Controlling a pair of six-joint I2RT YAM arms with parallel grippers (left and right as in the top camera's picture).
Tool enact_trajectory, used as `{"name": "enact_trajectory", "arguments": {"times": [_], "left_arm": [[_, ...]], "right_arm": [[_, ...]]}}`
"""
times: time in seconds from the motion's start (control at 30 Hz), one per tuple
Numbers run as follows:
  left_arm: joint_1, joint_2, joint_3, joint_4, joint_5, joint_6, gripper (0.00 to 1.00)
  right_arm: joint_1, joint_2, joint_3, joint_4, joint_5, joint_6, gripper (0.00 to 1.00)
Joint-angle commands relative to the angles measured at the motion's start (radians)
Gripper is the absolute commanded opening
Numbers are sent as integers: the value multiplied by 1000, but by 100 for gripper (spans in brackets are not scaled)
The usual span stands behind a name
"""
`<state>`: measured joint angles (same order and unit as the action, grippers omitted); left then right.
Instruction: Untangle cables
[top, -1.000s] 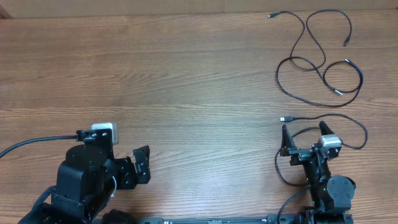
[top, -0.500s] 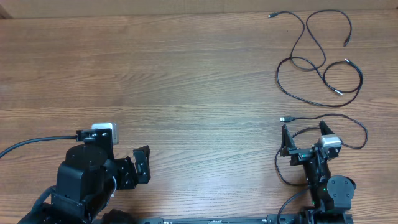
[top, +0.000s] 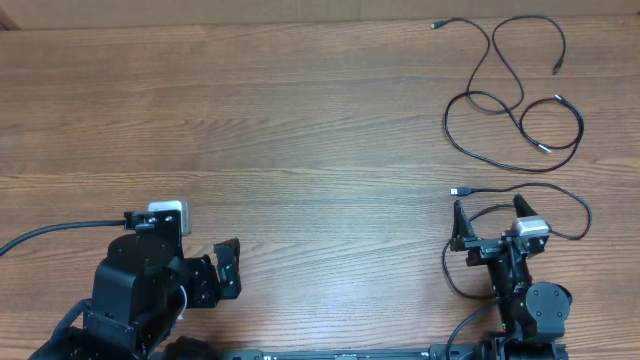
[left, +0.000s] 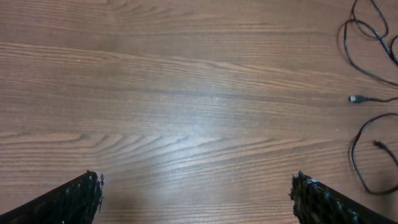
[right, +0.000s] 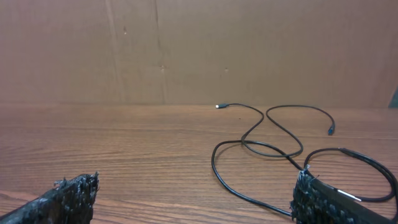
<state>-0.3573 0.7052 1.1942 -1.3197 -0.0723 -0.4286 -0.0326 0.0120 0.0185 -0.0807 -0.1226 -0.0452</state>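
Observation:
Several thin black cables (top: 510, 95) lie crossed in loops at the table's far right, with small plugs at their ends. One more cable (top: 560, 195) curves round my right gripper (top: 490, 217), and its plug points left. That gripper is open above the wood and holds nothing. In the right wrist view the cables (right: 273, 146) lie ahead, and one curve runs up beside the right finger (right: 320, 199) of the right gripper (right: 196, 196). My left gripper (top: 226, 270) is open at the lower left, far from the cables. The left gripper (left: 196, 202) is over bare wood, with the cables (left: 367, 62) at the right edge.
The wooden table (top: 300, 120) stretches wide between the arms and the far edge. A brown wall (right: 186, 50) stands behind the table. A thick black wire (top: 50, 232) leads off left from the left arm.
The left arm has shifted very slightly toward the near edge. The right arm and the cables have not moved.

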Motion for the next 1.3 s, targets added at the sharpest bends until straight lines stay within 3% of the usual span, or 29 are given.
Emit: {"name": "enact_trajectory", "arguments": {"times": [0.0,0.27,0.5,0.63,1.27], "left_arm": [[-2,1,-1,-9,-8,-17,99],[19,-37,-12,8,-77,34,100],[113,-151,-144,261,95,383,99],[143,-220,-255,406,134,481,99],[280,-489,-771,985,224,486,100]], "right_arm": [[0,-9,-10,5,9,-5,100],[0,-9,-10,5,9,-5,100],[0,-9,-10,5,9,-5,100],[0,-9,-10,5,9,-5,100],[0,-9,-10,5,9,-5,100]]}}
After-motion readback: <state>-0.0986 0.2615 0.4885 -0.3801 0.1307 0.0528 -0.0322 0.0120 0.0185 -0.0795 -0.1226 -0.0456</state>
